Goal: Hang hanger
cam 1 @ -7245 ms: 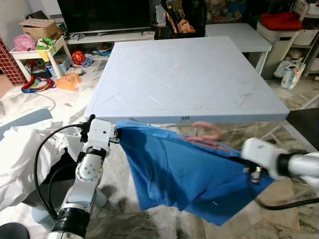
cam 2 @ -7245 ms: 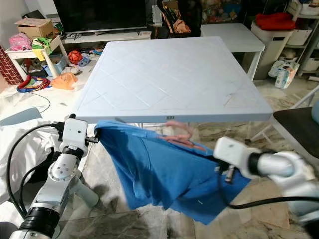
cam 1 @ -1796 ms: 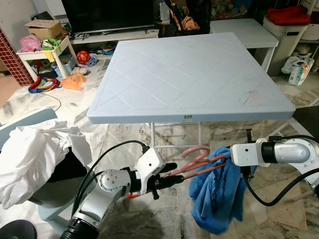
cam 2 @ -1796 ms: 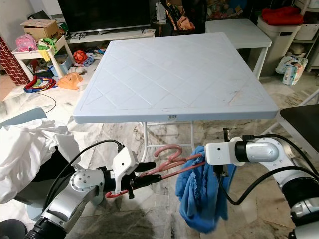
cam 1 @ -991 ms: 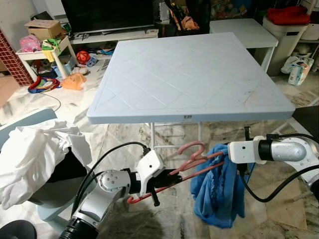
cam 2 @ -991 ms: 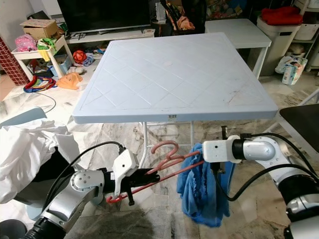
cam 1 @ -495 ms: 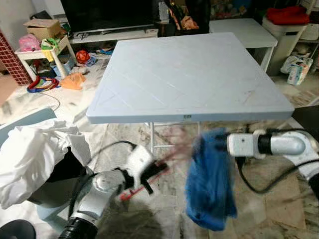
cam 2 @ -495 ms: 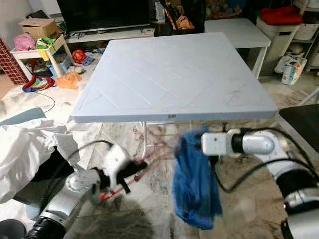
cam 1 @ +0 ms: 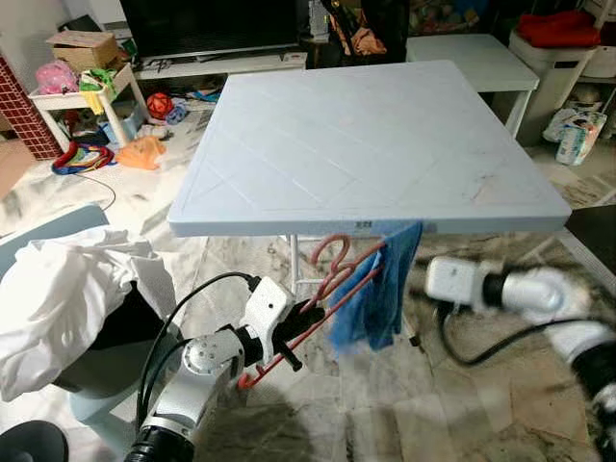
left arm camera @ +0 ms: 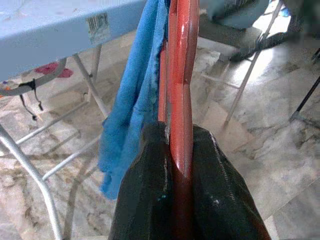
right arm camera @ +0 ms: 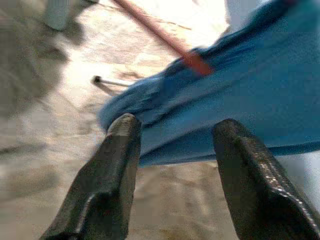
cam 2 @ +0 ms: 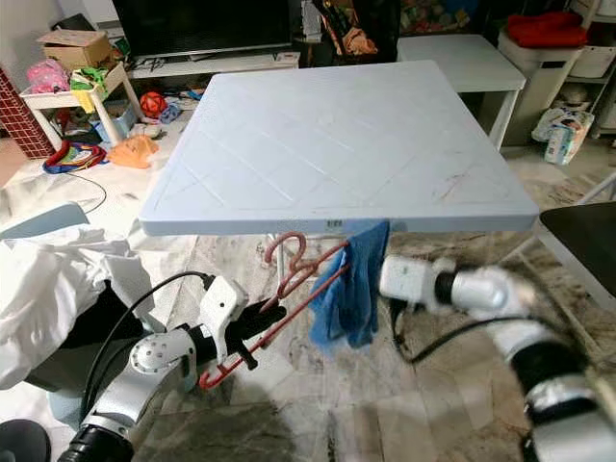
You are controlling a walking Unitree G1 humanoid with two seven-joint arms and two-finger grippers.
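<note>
Hanging step under way: left gripper (left arm camera: 178, 150) pinches the red hanger (cam 1: 322, 300), blue cloth (cam 1: 377, 294) draped; right gripper (right arm camera: 175, 150) spread, empty. Next: hook it somewhere.

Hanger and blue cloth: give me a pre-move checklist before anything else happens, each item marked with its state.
1. Left gripper shut on the red hanger: ok.
2. Blue cloth draped on the hanger's far end, bunched rather than spread: not ok.
3. Right gripper open and off the cloth: ok.
4. Hanger hook caught on something: not ok, it sits free just below the table edge.
5. Rail or rod to hang it on: cannot tell.
6. Cloth hangs above the floor: ok.
</note>
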